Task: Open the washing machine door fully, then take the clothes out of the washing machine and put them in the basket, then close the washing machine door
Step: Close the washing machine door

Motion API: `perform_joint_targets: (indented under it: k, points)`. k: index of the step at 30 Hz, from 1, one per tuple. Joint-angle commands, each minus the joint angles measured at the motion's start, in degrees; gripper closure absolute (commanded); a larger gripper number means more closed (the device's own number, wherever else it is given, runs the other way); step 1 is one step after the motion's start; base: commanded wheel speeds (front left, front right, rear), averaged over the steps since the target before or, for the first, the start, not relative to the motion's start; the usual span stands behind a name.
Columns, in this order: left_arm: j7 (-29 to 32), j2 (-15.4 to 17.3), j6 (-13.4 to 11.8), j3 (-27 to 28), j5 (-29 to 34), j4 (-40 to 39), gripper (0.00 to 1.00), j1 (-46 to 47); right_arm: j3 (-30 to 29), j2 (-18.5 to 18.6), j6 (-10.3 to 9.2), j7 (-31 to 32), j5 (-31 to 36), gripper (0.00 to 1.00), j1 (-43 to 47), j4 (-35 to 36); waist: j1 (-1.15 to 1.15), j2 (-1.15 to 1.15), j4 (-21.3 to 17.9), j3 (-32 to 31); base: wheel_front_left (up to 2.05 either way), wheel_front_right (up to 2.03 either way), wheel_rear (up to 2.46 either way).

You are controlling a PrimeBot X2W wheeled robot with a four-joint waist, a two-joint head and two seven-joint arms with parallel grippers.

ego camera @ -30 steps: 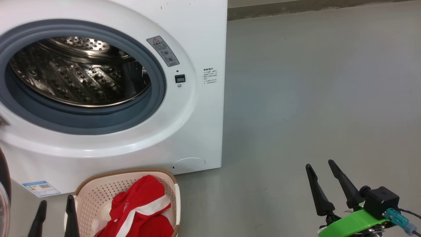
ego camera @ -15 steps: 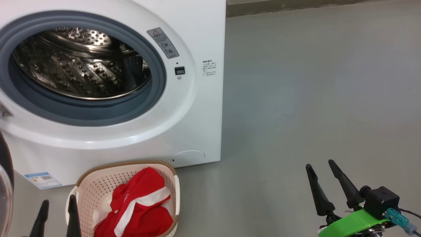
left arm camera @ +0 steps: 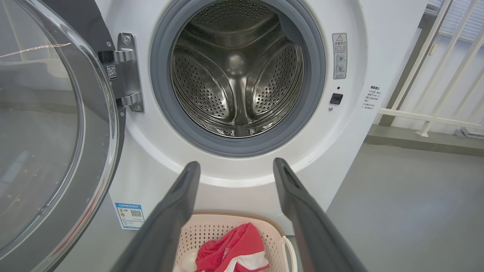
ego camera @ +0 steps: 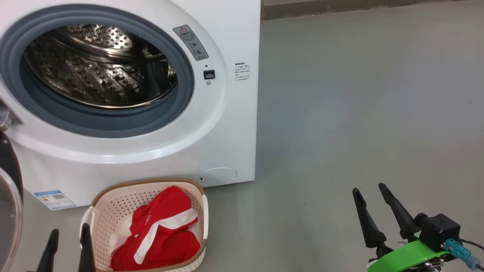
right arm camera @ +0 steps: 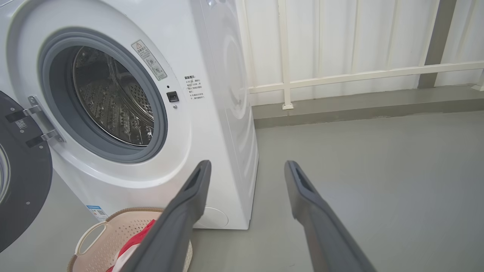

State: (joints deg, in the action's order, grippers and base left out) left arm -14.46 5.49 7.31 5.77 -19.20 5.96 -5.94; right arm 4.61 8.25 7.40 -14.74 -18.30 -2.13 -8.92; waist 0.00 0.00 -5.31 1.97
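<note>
- Head view has the clothes lying in the basket, which sits on the floor just before the washing machine, below its opening. The steel drum looks empty in the left wrist view, so closing is judged the step left.
- The washing machine door stands swung wide at the robot's left on its hinge. A push on its bulging glass may slide off and leave it unlatched.
- The left gripper has its jaws spread wide and empty, low near the basket's left edge. Swinging towards the door, it could clip the basket and shove it aside.
- Whether the door's lower edge clears the basket cannot be told; a snag there would stop the swing.
- A finger trailing the door's inner face could be pinched against the grey gasket.
- The right gripper, jaws likewise apart and empty, hovers over the floor well apart from the machine, too far off to help.
</note>
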Motion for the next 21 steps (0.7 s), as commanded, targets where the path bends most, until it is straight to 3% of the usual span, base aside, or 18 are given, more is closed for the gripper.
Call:
perform_joint_targets:
  k: [1, 11, 21]
  points:
    - [-0.5, 1.2, 0.2, 1.8, 0.1, -1.4, 0.0, 0.9, 1.1, 0.8, 0.09, -0.3, -0.6, 0.0, 0.0, 1.4, 0.0, 0.0, 0.0, -0.1, 0.0, 0.0, 0.0]
    - [-0.5, 0.7, 0.2, 1.5, -0.3, -0.7, 0.0, 0.9, 1.9, 1.0, 0.09, -0.3, -0.6, 0.0, -0.3, 1.3, 0.0, 0.0, 1.2, -0.3, 0.0, 0.0, 0.0]
    - [-0.5, -0.8, 0.2, 2.3, 0.1, 0.1, 0.0, 0.9, 3.6, 1.3, 0.09, -0.3, -0.7, 0.0, -0.9, 0.6, 0.0, 0.0, 6.2, -0.3, 0.0, 0.0, 0.0]
